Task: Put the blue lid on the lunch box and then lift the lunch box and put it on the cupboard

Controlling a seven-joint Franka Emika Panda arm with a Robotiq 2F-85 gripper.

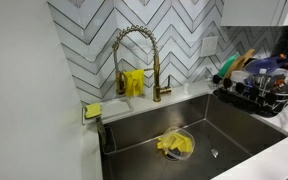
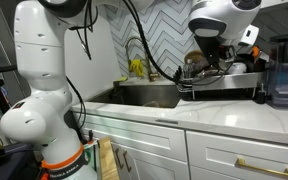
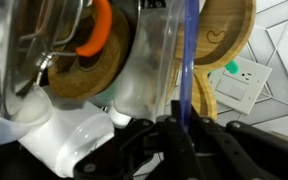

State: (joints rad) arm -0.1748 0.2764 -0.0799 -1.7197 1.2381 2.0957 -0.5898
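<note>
In the wrist view my gripper (image 3: 187, 135) is shut on the edge of a thin blue lid (image 3: 189, 60), which stands upright between the fingers. A clear plastic container (image 3: 149, 60), possibly the lunch box, stands just behind the lid among round wooden boards (image 3: 224, 35). In an exterior view my gripper (image 2: 206, 58) hangs over the dish rack (image 2: 219, 88) beside the sink. The rack also shows in an exterior view (image 1: 259, 95) at the right, with blue items in it; I cannot tell which one is the lid there.
A gold faucet (image 1: 134, 50) and yellow sponge (image 1: 134, 82) stand behind the steel sink (image 1: 234, 135), which holds a glass bowl with a yellow cloth (image 1: 174, 145). A black appliance (image 2: 284, 85) stands on the white counter (image 2: 214, 118). A wall outlet (image 3: 242, 80) is behind the rack.
</note>
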